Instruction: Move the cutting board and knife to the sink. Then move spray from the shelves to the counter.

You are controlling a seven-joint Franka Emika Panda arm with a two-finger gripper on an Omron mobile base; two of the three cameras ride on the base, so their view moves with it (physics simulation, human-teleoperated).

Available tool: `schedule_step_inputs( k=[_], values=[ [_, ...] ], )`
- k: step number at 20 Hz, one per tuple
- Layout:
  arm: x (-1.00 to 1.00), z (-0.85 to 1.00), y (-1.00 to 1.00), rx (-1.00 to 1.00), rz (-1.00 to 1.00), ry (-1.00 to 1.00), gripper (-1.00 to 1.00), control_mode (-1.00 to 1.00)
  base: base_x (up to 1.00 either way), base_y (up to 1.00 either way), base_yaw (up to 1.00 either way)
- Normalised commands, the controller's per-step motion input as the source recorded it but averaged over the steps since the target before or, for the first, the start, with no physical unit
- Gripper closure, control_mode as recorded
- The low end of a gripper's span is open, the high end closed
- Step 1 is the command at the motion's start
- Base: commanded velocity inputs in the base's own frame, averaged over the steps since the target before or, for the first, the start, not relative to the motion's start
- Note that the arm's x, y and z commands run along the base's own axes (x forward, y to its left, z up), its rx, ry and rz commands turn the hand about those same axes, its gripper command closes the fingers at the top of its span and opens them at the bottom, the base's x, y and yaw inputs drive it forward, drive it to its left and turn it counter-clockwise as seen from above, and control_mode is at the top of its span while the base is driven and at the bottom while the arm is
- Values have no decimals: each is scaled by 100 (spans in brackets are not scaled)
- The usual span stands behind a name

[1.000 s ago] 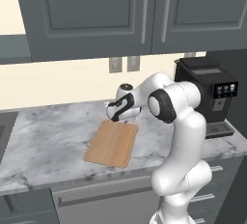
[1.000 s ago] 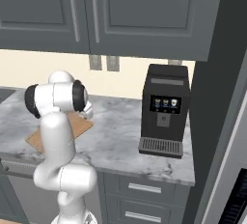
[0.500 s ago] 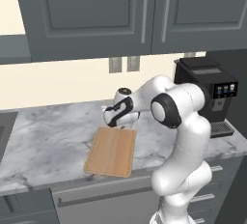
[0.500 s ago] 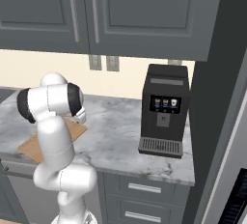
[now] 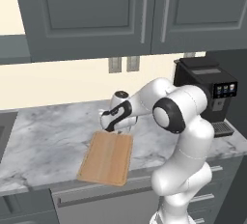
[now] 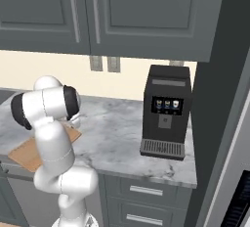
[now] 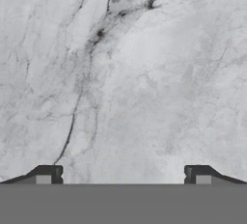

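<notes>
Shifting leftward across both base views since a second ago, the cutting board is sliding over the counter. In the left base view the gripper (image 5: 115, 127), jaws spread wide and holding nothing, is hovering at the cutting board's (image 5: 107, 158) far edge, mid-frame. The counter (image 5: 48, 141) is stretching bare toward the left, the sink (image 5: 6, 131) showing at the left edge, a coffee machine (image 6: 167, 111) standing right.

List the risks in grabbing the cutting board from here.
The cutting board lies flat on the counter, so the open gripper at its far edge may only skid over it. Its near corner overhangs the counter's front edge; a push might tip it off.
</notes>
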Motion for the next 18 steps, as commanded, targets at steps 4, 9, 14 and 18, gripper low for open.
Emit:
schedule_step_inputs(
  k=[4,9,14,18],
  values=[
    [-46,-25,27,0,-7,6,-100,-100,0,0,0],
    [-40,-24,23,0,-5,7,-100,-100,0,0,0],
    [-3,1,-1,2,1,-6,-100,-100,0,0,0],
    [-19,38,-6,8,10,-25,-100,-100,0,0,0]
  ],
)
